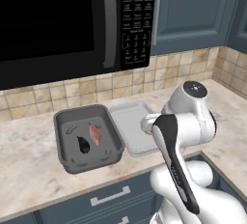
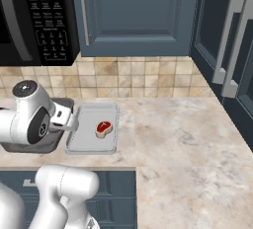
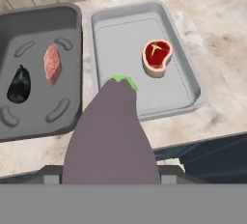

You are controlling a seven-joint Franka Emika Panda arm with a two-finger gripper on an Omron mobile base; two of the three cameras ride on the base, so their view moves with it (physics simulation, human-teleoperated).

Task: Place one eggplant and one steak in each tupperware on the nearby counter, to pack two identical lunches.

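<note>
A black microwave (image 1: 72,22) hangs above the tiled backsplash (image 1: 125,80), with its keypad panel (image 1: 137,20) on the right side. Blue-grey upper cabinets (image 2: 138,13) adjoin it. Tall cabinet doors with silver bar handles (image 2: 232,45) stand at right.

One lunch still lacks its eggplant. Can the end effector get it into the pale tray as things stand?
Probably yes: the end effector holds the eggplant near the pale tray, whose floor beside the steak lies bare.

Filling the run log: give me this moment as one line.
claw: shut on eggplant | dark tub: eggplant, steak | pale tray: steak only
</note>
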